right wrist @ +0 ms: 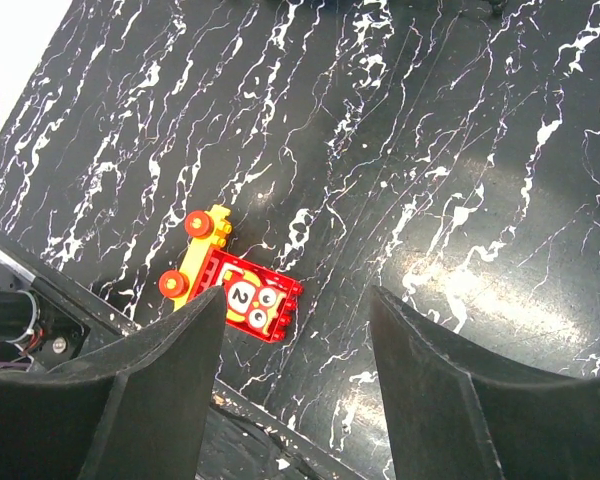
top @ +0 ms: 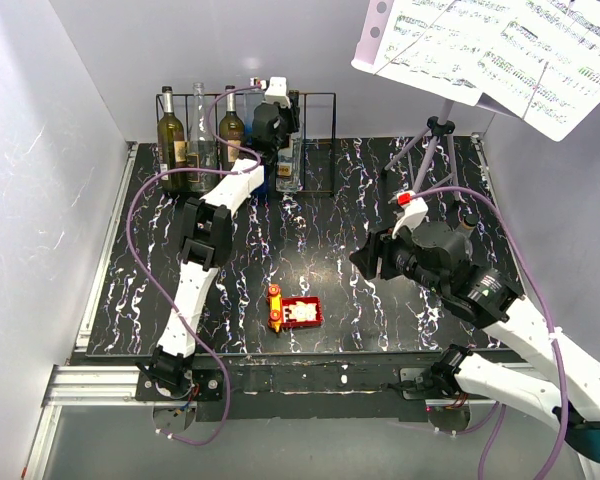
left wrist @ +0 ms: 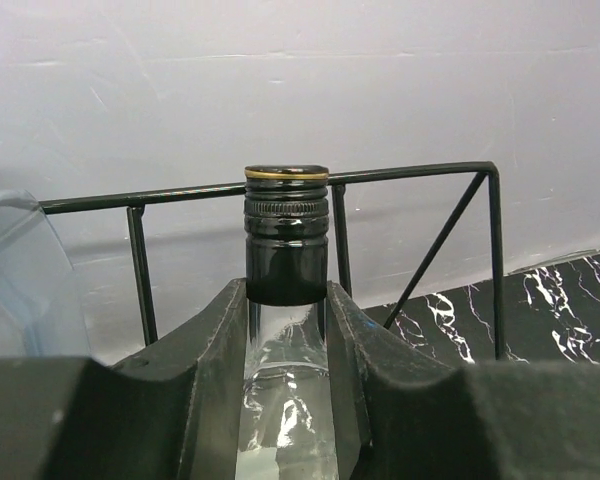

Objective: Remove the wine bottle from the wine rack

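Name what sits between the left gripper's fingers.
The neck of the wine bottle, just below its black cap; the left gripper is closed on it. Left wrist view shows this.

Overhead looks down; left wrist nears wine bottle [left wrist: 286, 230], right faces table [right wrist: 430, 150].

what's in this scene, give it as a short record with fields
target: clear glass wine bottle with black cap, upright in black thin-wire wine rack
left claw: closed around the bottle's neck
right claw: open, empty, above black marbled table
clutter: red and yellow toy brick on the table
task state: bottle not yet off rack
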Controlling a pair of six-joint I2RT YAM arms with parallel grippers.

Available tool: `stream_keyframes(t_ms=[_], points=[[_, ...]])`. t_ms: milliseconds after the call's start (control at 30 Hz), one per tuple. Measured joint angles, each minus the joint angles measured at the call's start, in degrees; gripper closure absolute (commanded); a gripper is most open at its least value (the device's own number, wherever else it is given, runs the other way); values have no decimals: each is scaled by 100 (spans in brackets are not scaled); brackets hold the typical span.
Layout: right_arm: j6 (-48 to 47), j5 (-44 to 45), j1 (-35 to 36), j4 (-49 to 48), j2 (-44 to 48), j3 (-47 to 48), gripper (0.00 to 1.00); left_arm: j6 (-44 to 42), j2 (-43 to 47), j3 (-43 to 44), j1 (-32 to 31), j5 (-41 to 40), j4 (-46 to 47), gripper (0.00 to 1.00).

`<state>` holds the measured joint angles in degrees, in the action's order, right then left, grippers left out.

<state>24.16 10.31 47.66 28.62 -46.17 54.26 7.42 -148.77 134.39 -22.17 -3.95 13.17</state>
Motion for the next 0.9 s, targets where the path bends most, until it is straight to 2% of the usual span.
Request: stream_keyframes(t_ms=[200,900], points=[[-39,26,0,-4,-2,7,33,-48,505,-844,-72,42,461,100],[-299,472,0,-420,894,-269,32,-17,2131,-2983,-280,153,962,100]])
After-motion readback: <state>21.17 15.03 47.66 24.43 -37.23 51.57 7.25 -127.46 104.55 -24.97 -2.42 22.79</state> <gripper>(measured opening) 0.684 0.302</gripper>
